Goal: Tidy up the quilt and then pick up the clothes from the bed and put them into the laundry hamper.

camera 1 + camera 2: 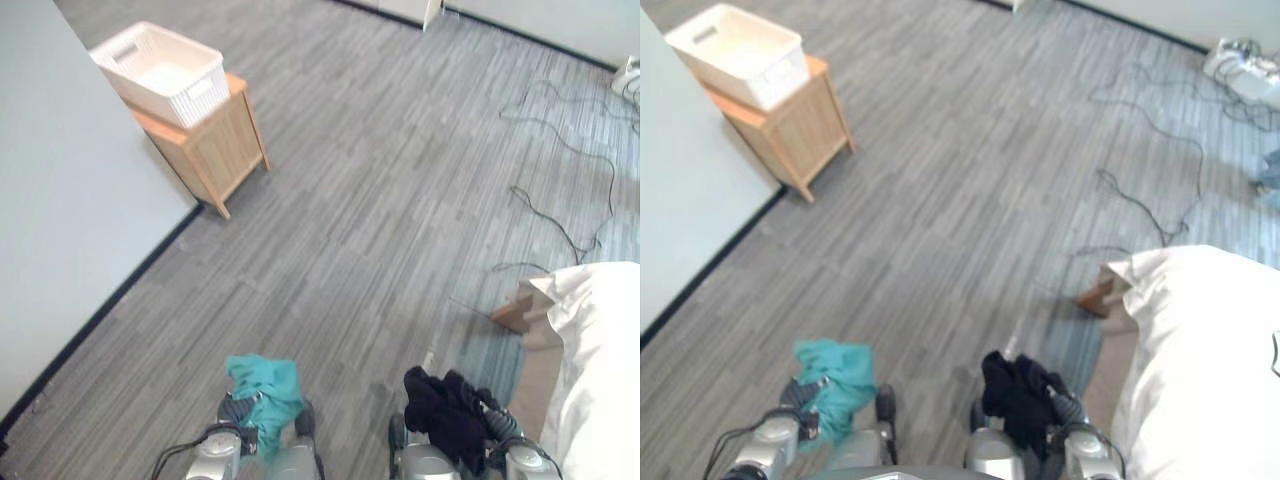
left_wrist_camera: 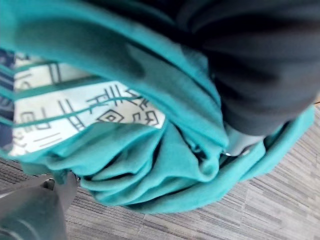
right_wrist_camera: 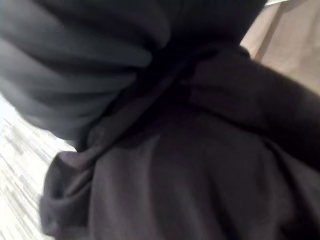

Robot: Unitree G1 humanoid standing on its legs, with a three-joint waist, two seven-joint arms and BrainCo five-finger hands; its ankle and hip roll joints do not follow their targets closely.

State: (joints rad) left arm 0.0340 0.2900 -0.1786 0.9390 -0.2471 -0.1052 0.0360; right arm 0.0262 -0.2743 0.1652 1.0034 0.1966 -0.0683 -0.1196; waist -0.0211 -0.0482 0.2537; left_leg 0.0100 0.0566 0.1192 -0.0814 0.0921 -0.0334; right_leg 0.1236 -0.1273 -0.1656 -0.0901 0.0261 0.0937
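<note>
Teal garment (image 1: 265,392) bunched in the left hand (image 1: 232,412), black clothes (image 1: 445,410) apparently gripped by the right; both loads should stay high until over the white hamper (image 1: 163,70).

Teal garment (image 1: 265,392) near left, white patch with dark line print; black garment (image 1: 445,410) near right; white hamper (image 1: 163,70) far left on tan wooden cabinet (image 1: 210,145); grey striped floor (image 1: 380,200); white quilt (image 1: 1200,360) right
</note>
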